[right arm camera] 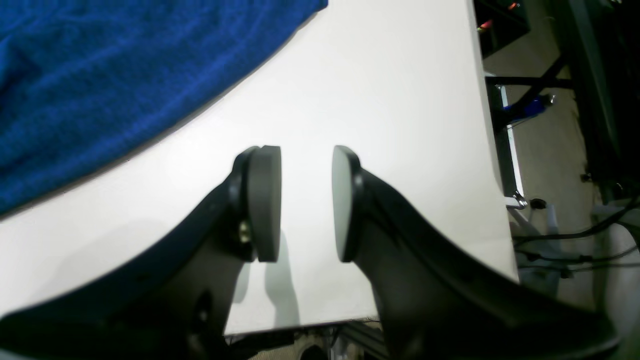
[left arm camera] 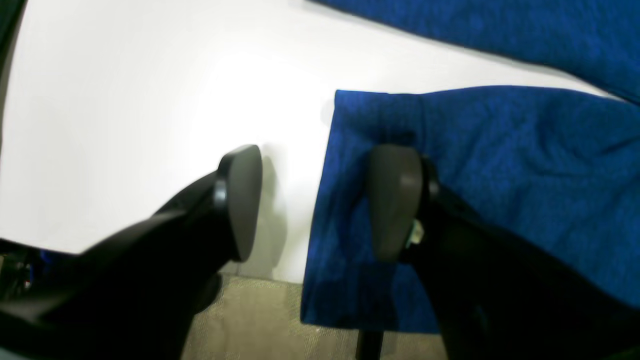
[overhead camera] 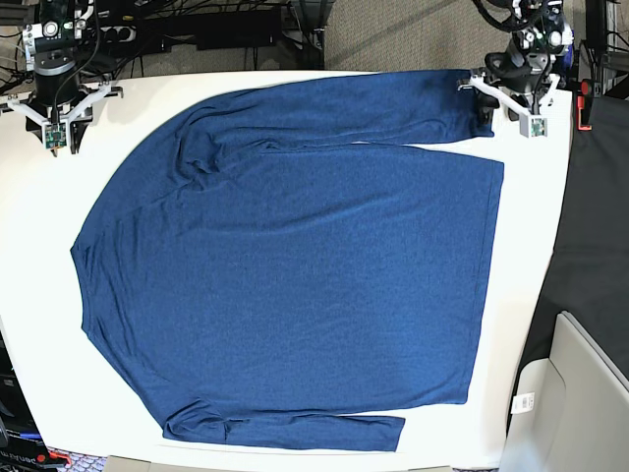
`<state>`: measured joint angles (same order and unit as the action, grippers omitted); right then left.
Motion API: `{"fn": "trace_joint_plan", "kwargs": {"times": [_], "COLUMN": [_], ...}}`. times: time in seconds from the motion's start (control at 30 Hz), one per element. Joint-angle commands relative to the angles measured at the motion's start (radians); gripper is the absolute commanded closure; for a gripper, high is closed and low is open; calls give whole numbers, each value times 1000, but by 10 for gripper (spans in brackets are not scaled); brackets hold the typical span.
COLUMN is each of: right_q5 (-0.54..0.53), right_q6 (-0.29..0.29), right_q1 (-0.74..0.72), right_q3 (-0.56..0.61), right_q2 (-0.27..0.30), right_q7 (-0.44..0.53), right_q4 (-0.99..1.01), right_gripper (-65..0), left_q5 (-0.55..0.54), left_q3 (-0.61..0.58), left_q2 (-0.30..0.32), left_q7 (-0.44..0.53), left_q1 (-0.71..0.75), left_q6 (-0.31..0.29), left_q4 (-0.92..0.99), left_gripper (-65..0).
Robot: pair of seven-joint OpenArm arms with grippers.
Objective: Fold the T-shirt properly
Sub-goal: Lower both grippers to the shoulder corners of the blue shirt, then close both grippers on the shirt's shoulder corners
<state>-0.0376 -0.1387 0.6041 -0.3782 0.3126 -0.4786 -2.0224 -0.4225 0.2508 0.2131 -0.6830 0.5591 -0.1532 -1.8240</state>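
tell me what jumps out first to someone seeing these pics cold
The big navy T-shirt spread flat over most of the white table, sleeves lying along the far and near edges. Next, the left gripper at the far sleeve's cuff, jaws wide, one finger above the fabric. The right gripper hovers open over bare table.

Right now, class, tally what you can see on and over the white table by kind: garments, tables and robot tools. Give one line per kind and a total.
Garments: 1, the blue T-shirt
Tables: 1, the white table
Robot tools: 2, the left tool and the right tool
Total: 4
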Motion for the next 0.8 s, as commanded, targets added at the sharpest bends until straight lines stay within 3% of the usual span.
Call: {"fn": "trace_joint_plan", "kwargs": {"times": [0.0,0.23,0.63,0.77], "right_q5": [2,2,2,2], "right_q6": [9,9,9,9], "right_q1": [1,0,3,1], "right_q3": [-6,-6,-5,26], "right_q2": [10,10,10,10], "right_q7": [21,21,21,21], "right_q4": [-18,-18,-18,-18], "right_gripper": [-178,-179,-179,-179], "left_q5": [-25,-132,-135,-135], "left_q3": [-5,-5,-48,-121], "left_q2": [7,41,41,78], "left_q7": [-56,-56,-56,-56], "left_q1": [14,37,54,52], "left_q6": [-6,-7,-7,-7], "left_q4": [0,4,2,17], "left_gripper": [-332,-332,-330,-277]}}
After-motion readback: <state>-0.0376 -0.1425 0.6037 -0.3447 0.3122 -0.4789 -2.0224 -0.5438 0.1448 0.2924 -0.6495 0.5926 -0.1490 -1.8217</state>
